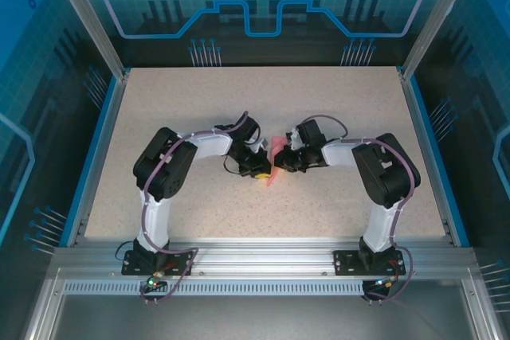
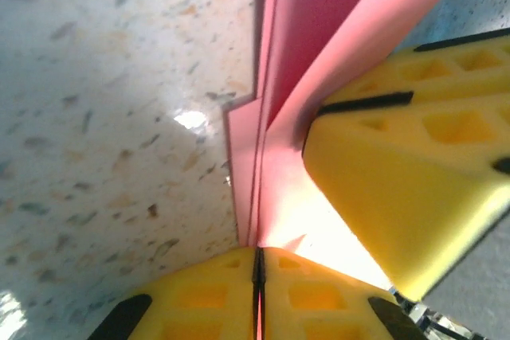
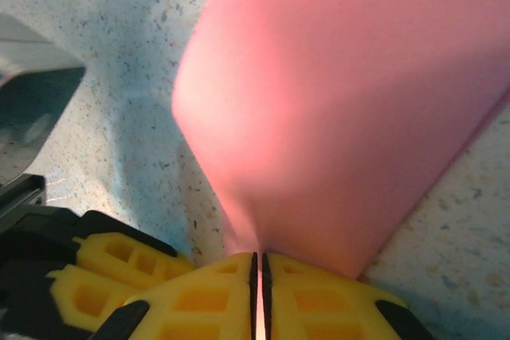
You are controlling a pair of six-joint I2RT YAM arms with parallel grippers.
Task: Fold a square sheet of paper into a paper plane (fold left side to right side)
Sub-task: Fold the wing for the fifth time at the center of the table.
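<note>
Setting: speckled beige surface (image 1: pixel 199 109) with blue side rails, inside a blue-lit enclosure; both arms reach inward and meet near its middle.
Paper: pink-red paper (image 1: pixel 276 149), already creased into a narrow strip of several layers. It is resting on the surface between the two end effectors, about midway between the left and right edges.
Layers: the left wrist view shows stacked folded edges running up from the pinch, with one flap (image 2: pixel 319 29) opening away to the right.
Left end effector (image 2: pixel 257 259): yellow pads pressed together with no gap, pinching the lower edge of the paper.
Right end effector (image 3: pixel 257 264): pads likewise closed flat on the paper, whose broad face (image 3: pixel 351 101) rises and bows above them.
Spacing: the two end effectors are just beside each other, the right one's yellow finger (image 2: pixel 398 181) touching the paper next to the left one's grip.
Step in hand: probably a late lengthwise fold, left half over right, judging by the narrow layered shape.
Next move calls for: one grip to anchor the crease line while the other carries its flap across. The edges then need aligning and the fold pressing flat on the surface.
Risk: thin paper may buckle or slip if both pull at once.
</note>
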